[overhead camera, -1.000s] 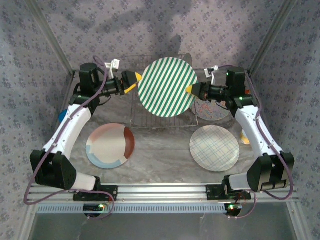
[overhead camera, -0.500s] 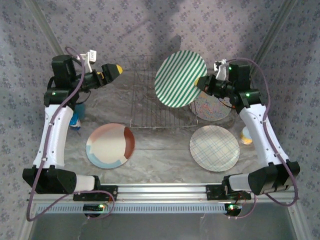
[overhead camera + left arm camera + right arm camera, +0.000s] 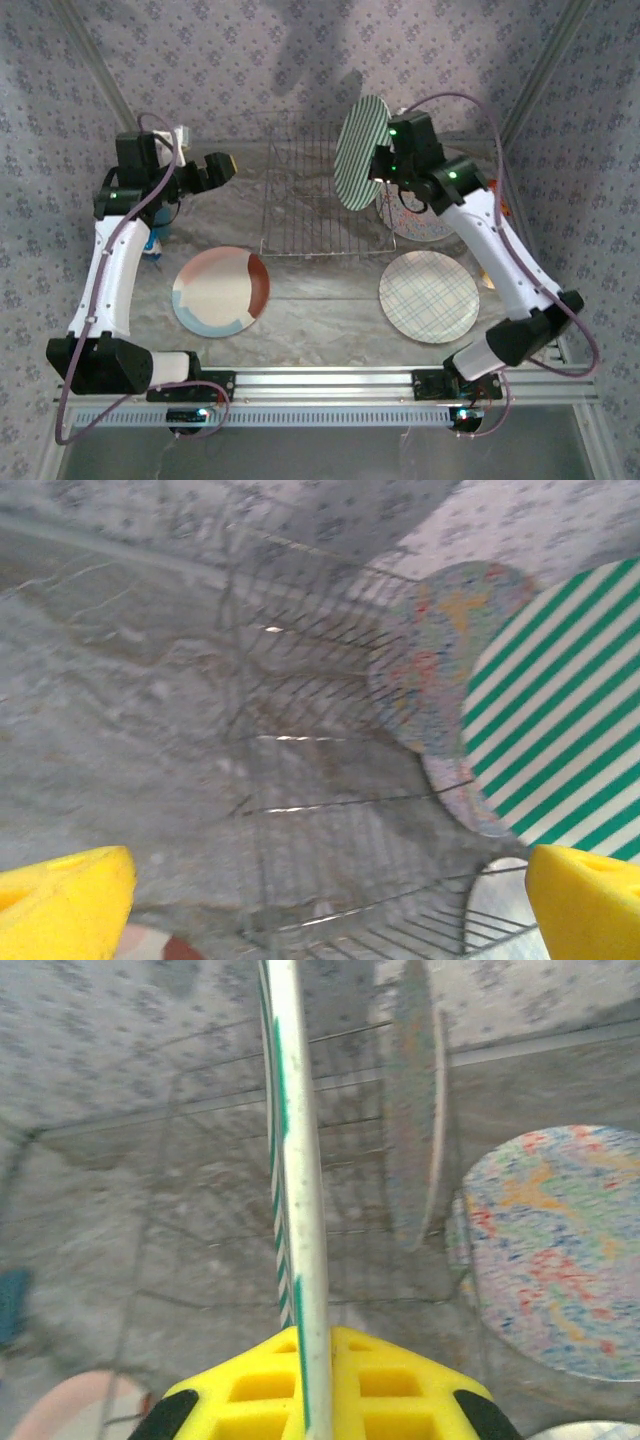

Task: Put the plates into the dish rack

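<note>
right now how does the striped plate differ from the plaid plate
Pattern: the striped plate has bold green and white stripes; the plaid plate has faint crossed lines. Pose: the striped plate stands on edge over the rack; the plaid plate lies flat on the table. State: the right gripper is shut on the striped plate's rim; nothing touches the plaid plate. Both are round and flat.
</note>
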